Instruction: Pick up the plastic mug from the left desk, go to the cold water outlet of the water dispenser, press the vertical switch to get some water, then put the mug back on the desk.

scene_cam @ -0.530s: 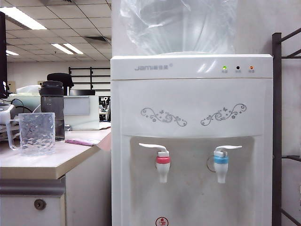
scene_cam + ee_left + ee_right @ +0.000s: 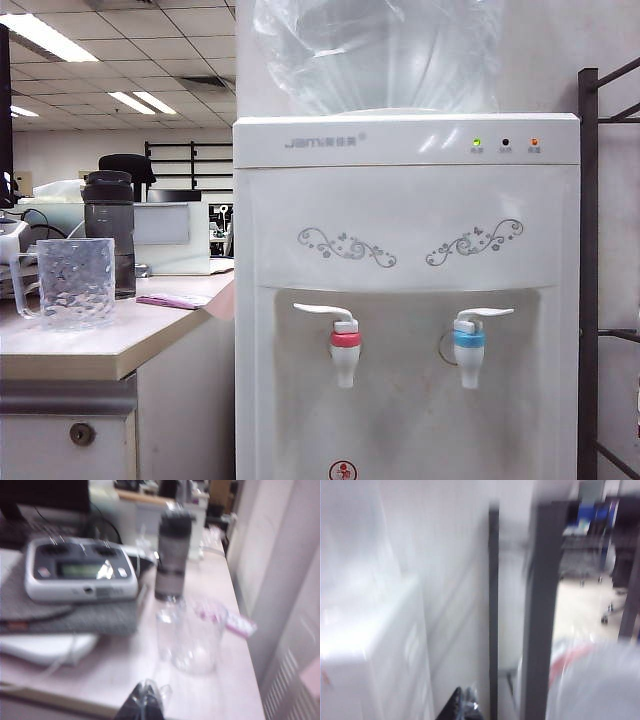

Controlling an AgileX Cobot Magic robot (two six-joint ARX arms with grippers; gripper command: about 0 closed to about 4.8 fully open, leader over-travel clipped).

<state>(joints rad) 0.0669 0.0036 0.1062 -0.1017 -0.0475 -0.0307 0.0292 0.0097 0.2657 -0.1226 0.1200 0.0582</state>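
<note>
Mug (image 2: 192, 635) stood ungrasped at twelve o'clock from my closed left gripper (image 2: 145, 700); right gripper (image 2: 465, 702), also closed, faced the dark rack (image 2: 540, 605).

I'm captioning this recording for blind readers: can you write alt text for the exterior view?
A white water dispenser fills the view, its pink-collared tap left of the cold water outlet. On the left desk beside it stands the plastic mug, empty, in front of a grey bottle. No gripper is in sight.
</note>
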